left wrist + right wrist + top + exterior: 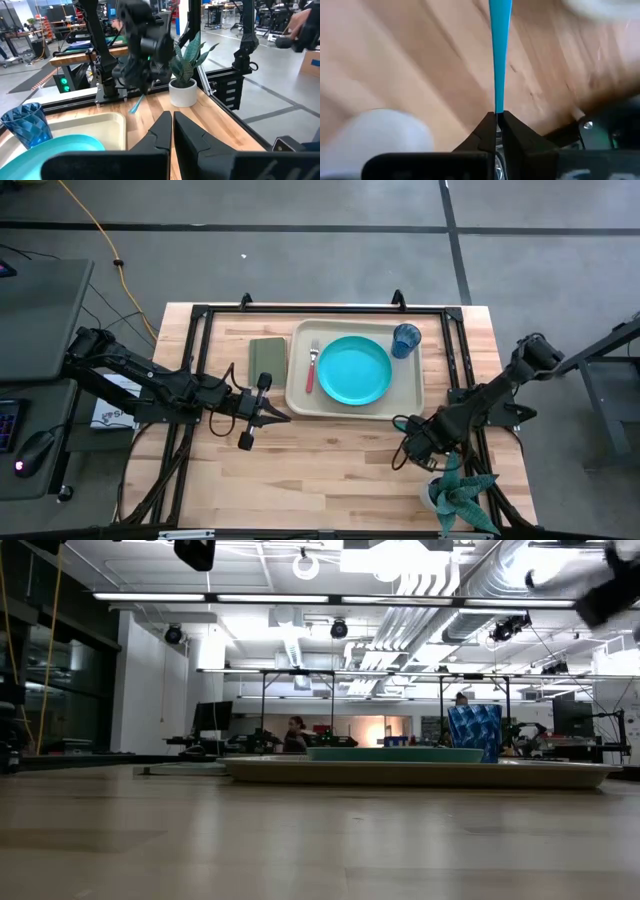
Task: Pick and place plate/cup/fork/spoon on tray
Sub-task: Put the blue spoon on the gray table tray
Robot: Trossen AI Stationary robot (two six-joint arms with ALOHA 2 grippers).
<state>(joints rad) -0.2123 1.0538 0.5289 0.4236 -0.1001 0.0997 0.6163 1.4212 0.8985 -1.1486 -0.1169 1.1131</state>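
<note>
**Spoon clamped in the right gripper, off the tray**

The right gripper (497, 120) is closed tight on the spoon (500, 55): the slim, smooth light-blue handle is pinched between the two dark, wedge-shaped fingers, and it runs straight out over the pale wood grain of the table (330, 470). The spoon's bowl cannot be seen; it is hidden in the grip or cut off. In the high view the right gripper (408, 450) is found near the table's front right, just off the tray's corner, with one end of the spoon poking out past it. In the left wrist view the blue handle (136, 105) is seen hanging tilted from the blurred dark gripper, beside a white pot holding a spiky plant (186, 75).

The left gripper (275, 416) is held shut and empty, its fingers pressed together, just beside the tray's left front corner.

On the cream tray (300, 402), with rounded corners and a raised rim, the round flat turquoise plate (354, 370) is laid in the middle. The pink-handled fork (312, 368) is laid just left of it, and the faceted translucent blue cup (406, 339) is stood upright at the far right corner. A flat olive pad (268, 364) is laid beside the tray's left edge.
</note>
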